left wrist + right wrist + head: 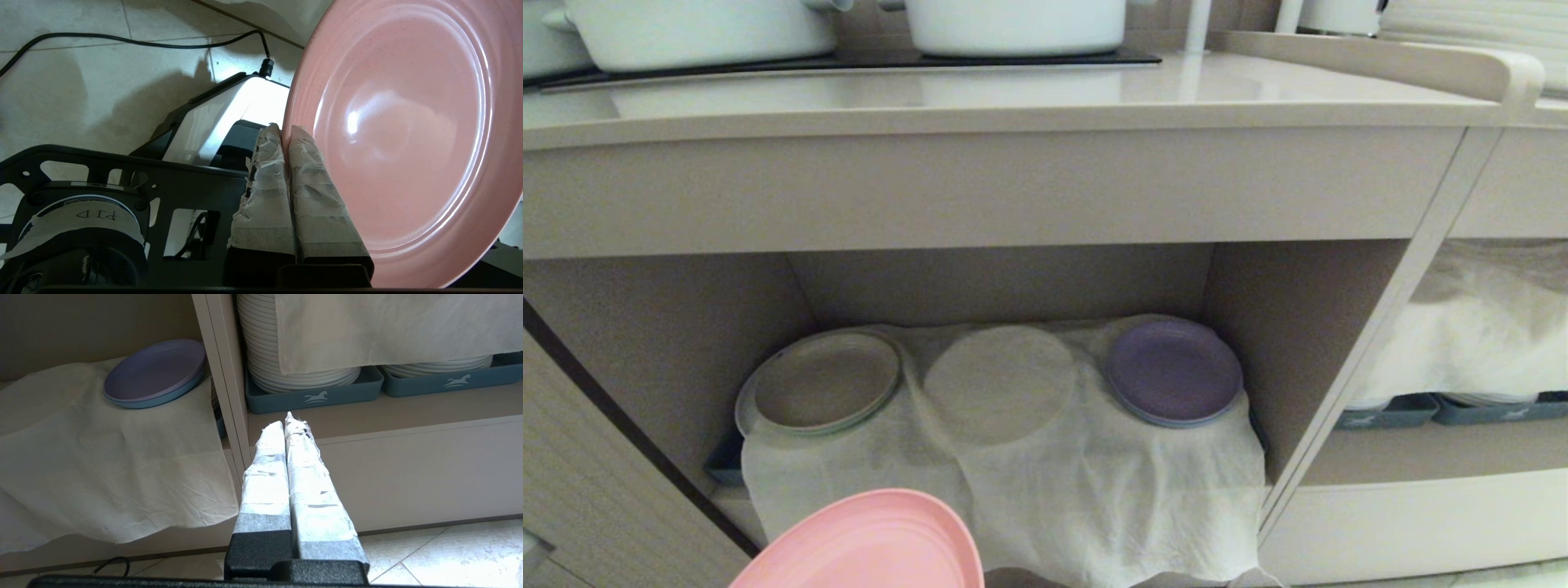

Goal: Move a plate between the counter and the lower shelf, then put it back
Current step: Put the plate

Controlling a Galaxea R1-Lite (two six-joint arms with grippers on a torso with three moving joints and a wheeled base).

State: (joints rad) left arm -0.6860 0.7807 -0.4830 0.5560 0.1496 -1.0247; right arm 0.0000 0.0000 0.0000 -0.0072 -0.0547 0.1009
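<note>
The pink plate hangs at the bottom of the head view, in front of and below the lower shelf with its white cloth. My left gripper is shut on the plate's rim, one taped finger on each face; the gripper itself does not show in the head view. The counter runs across above the recess. My right gripper is shut and empty, held low in front of the cabinet's upright panel, outside the head view.
On the shelf cloth lie a beige plate, a cloth-covered round shape and a purple plate. White pots stand on the hob. Grey trays of white plates fill the right-hand shelf. A black cable crosses the tiled floor.
</note>
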